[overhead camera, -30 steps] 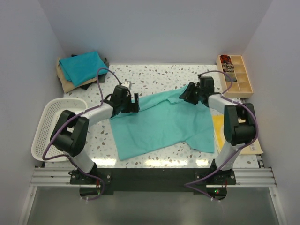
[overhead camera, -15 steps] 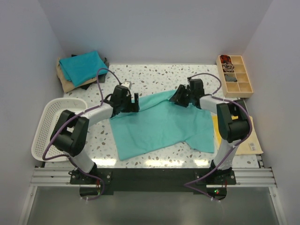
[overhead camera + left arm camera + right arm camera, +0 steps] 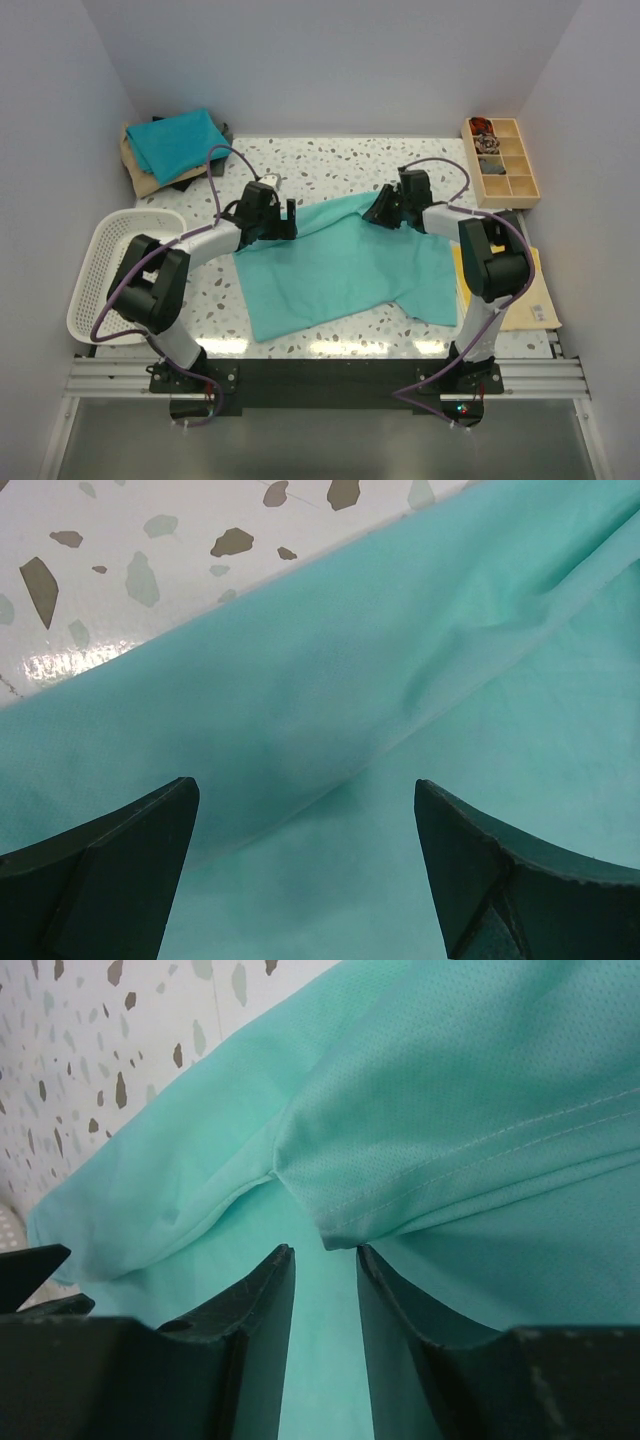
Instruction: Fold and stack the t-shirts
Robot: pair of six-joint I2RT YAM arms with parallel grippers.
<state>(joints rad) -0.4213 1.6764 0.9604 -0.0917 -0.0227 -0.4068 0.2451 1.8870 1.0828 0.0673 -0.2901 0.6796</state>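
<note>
A light sea-green t-shirt (image 3: pixel 340 265) lies spread out on the speckled table, wrinkled along its far edge. My left gripper (image 3: pixel 290 215) is open, just above the shirt's far left edge; in the left wrist view (image 3: pixel 305 785) the shirt (image 3: pixel 400 660) fills the space under the wide-apart fingers. My right gripper (image 3: pixel 375 212) is at the shirt's far right part. In the right wrist view (image 3: pixel 324 1250) its jaws stand a narrow gap apart with nothing between them, and a hemmed sleeve corner (image 3: pixel 400 1190) lies just beyond the tips. A folded teal-blue shirt (image 3: pixel 178 140) tops a stack at the back left.
The stack holds a tan shirt (image 3: pixel 140 175) and a dark one (image 3: pixel 195 182) beneath. A white mesh basket (image 3: pixel 110 270) stands at the left edge. A wooden compartment tray (image 3: pixel 505 160) is at the back right. Yellow and tan sheets (image 3: pixel 525 290) lie at the right.
My right gripper has moved left along the shirt's far edge. The left arm has not moved.
</note>
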